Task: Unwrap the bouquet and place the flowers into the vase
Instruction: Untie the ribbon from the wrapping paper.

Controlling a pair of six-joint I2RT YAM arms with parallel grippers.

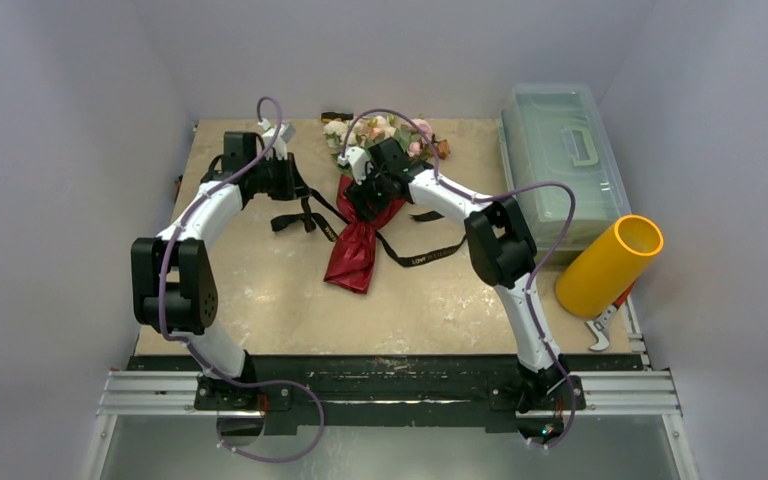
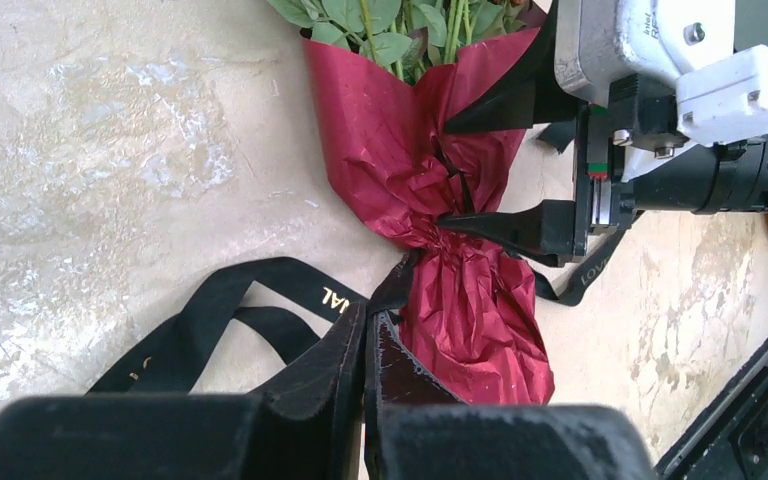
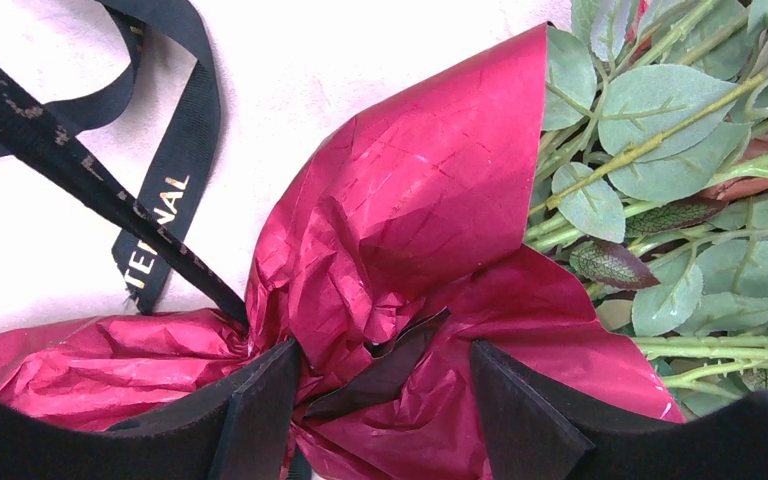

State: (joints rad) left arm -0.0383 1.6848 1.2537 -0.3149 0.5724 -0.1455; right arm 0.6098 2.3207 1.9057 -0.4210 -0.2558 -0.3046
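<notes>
The bouquet [image 1: 353, 250] lay flat on the desk [image 1: 260, 290], a little beyond its middle. The flowers [image 1: 385, 132] pointed to the far edge and the crinkled tail of maroon paper [image 3: 410, 200] pointed back towards the arms.

The step in hand looked to be loosening the black ribbon [image 2: 310, 283] at the bouquet's pinched neck. The left gripper [image 2: 368, 322] was clenched tight well above the desk, off to the left of the neck. The ribbon ran straight into its tips, so I took it to be pinching a strand. The right gripper [image 3: 382, 360] was released, its jaws standing open over the flare on the flower side of the neck, close against the paper but not squeezing it.

To do this well, I'd have the right gripper close firmly on the neck first, so the bunch is braced. Then the left could draw its strand out low along the desk and away from the knot, slowly and steadily. A jerk, or a pull with the neck unheld, would likely drag the whole bouquet sideways instead of freeing the tie. One strand, seen from the right wrist, already ran taut into the knot.

The vase [image 1: 605, 265] waited well apart at the right edge, just beside the clear plastic box [image 1: 560, 150]. It stood upright.
</notes>
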